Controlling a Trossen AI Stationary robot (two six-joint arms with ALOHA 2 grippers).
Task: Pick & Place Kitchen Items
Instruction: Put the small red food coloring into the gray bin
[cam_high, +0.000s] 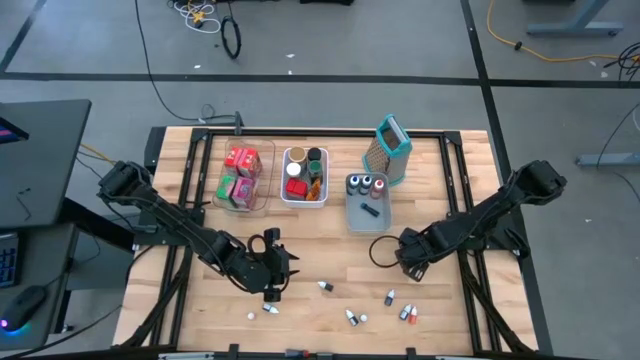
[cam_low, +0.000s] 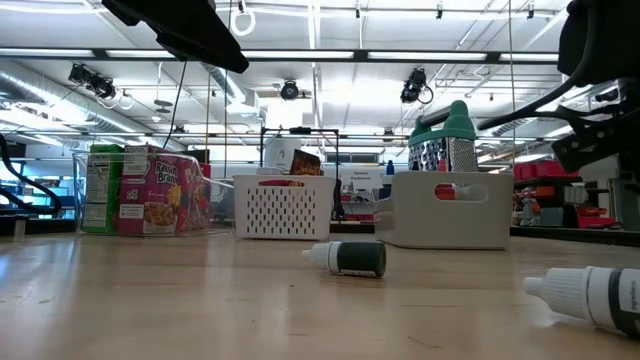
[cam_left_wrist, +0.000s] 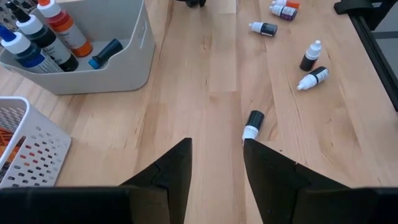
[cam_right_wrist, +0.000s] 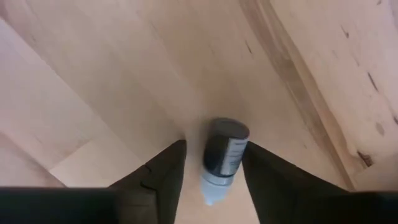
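A dark bottle (cam_right_wrist: 222, 157) lies on the desk (cam_right_wrist: 112, 74) between the right claw's (cam_right_wrist: 214, 168) fingers, which bracket it without clearly pinching. The left claw (cam_left_wrist: 216, 158) hangs spread and empty at the front left, a bottle (cam_left_wrist: 253, 124) lying just past its tips. More bottles (cam_high: 352, 317) dot the desk's front.

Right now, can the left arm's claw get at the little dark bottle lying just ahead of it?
Probably yes. The left claw stands open over bare wood, and the dark bottle lies on its side just ahead, near one finger, with nothing between. The grey bin sits off to one side.
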